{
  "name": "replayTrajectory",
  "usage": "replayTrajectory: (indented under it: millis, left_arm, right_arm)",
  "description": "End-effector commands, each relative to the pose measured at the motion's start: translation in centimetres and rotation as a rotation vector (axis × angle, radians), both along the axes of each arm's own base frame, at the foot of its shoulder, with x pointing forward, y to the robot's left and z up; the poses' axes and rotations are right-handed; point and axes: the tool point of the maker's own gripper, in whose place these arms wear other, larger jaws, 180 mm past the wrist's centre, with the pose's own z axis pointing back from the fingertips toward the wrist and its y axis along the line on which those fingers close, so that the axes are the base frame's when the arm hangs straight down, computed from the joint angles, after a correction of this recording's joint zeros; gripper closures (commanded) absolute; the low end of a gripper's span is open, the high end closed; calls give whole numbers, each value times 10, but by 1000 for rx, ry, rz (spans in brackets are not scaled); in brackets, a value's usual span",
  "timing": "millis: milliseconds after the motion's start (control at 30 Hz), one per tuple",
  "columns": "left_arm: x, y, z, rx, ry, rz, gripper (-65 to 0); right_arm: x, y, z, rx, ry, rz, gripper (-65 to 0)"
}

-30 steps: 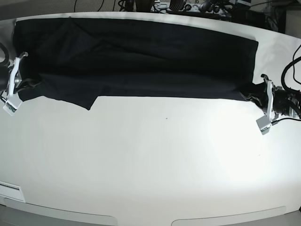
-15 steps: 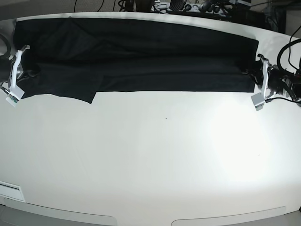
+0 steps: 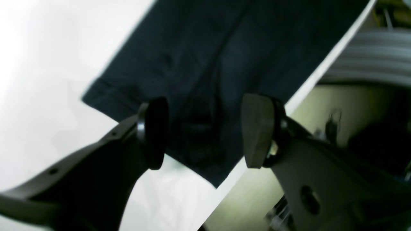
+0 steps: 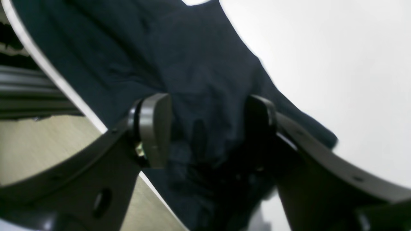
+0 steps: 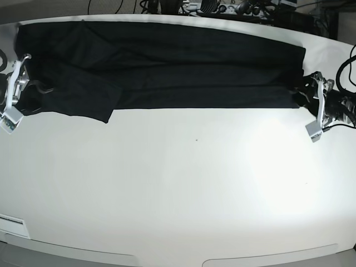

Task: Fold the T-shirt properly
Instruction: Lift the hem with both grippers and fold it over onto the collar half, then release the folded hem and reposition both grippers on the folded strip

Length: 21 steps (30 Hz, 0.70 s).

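The black T-shirt [image 5: 167, 67] lies as a long folded band along the far side of the white table [image 5: 194, 183]; one sleeve corner sticks out toward the near side at the left. My left gripper [image 5: 301, 90] is at the shirt's right end. In the left wrist view it [image 3: 205, 131] stands open, with the hem corner of the T-shirt [image 3: 205, 64] flat on the table under the gap. My right gripper [image 5: 40, 89] is at the left end. Its jaws [image 4: 208, 128] are apart over rumpled cloth of the T-shirt [image 4: 192, 64], and neither pad presses on it.
Cables and equipment [image 5: 222, 6] crowd the area behind the table's far edge. The table edge [image 3: 308, 86] runs just beside the shirt's right end, and the floor [image 4: 41, 147] shows past the edge at the left end.
Both grippers were shut on the shirt's near edge and carried it toward the far side. They have now opened and let go. The front fold line lies farther back.
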Motion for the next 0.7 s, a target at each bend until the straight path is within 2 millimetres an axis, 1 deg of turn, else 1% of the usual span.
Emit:
replayTrajectory:
  millis: [0,33,200,233,267,300,333,367,433,500,567,667]
  left_arm:
    - [9,5,14,2,-42,7,-377]
    - [10,5,15,2,-44,6,-377]
    - [9,6,15,4,-44,1,-377]
    - [9,5,15,2,-47,-8,-377]
    - [9,4,15,-1,-49,-14,-377]
    - [9,4,15,-2,-49,-14,-377]
    - [9,4,15,-2,-49,-13,-377]
    - [9,4,15,-2,-49,-13,-377]
    - [9,4,15,-1,-49,-12,-377]
    - [9,4,15,-2,-50,-12,-377]
    - [11,4,16,-7,-59,-9,-377]
    - [18,4,22,-13,-87,2,-377]
  right_arm:
    - [3,3,6,19,-25,-2,-333]
    - [2,7,3,45,-24,-11,-324]
    - [-2,31,-9,179,-23,-62,-322]
    - [-3,37,-11,208,-22,-73,-295]
    - [-5,42,-14,236,-17,-84,-236]
    - [-6,47,-17,259,-12,-96,-145]
    - [-7,45,-26,238,-4,-120,-48]
    - [-5,44,-32,230,-10,-154,0]
    - [3,38,-43,219,-44,-235,0]
    - [5,28,-60,180,-52,-303,0]
    - [3,19,-82,139,-31,-355,0]
    - [-5,5,-121,79,31,-412,0]
